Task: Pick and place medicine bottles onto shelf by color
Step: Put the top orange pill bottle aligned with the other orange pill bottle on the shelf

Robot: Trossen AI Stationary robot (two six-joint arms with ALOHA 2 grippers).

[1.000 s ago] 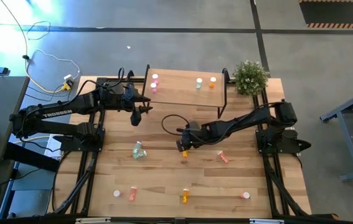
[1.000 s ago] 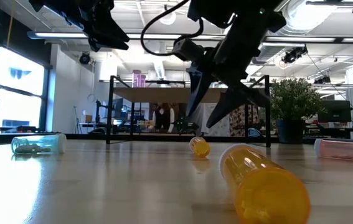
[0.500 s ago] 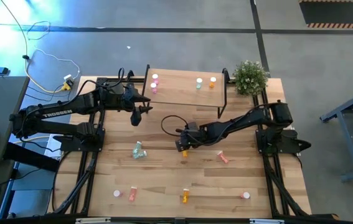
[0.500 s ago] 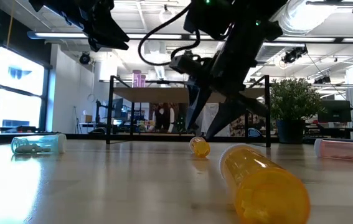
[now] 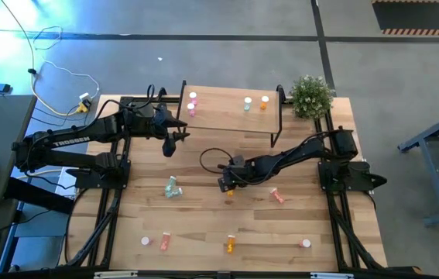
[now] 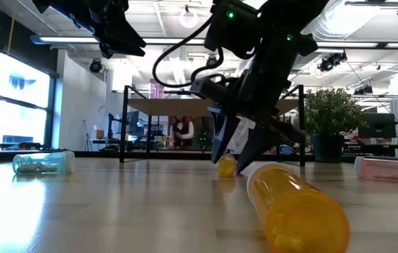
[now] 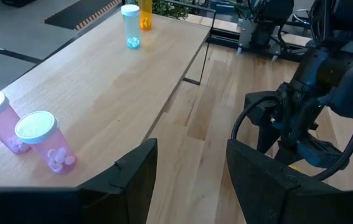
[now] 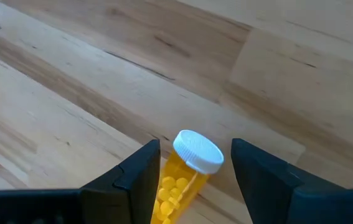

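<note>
R gripper (image 5: 229,186) low at table centre, jaws open w/ a gap, straddling a lying orange bottle (image 8: 185,171) w/ white cap; not closed on it yet, nothing held. L gripper (image 5: 171,144) hovers just beside shelf (image 5: 227,116) front-left edge, jaws apart, empty.

Progress, judged: shelf has 4 bottles upright: 2 pink (image 7: 36,134) at left end, 1 pale green (image 5: 247,102) + 1 orange (image 5: 264,101) toward right end. So roughly a third done.

Left on table (image 5: 196,225): two pale green bottles (image 5: 173,187) lying left of centre, salmon one (image 5: 277,195) right of centre, orange one (image 5: 231,245) near front, few more pinkish ones along front edge. Next likely: close on orange bottle, carry to orange spot.
</note>
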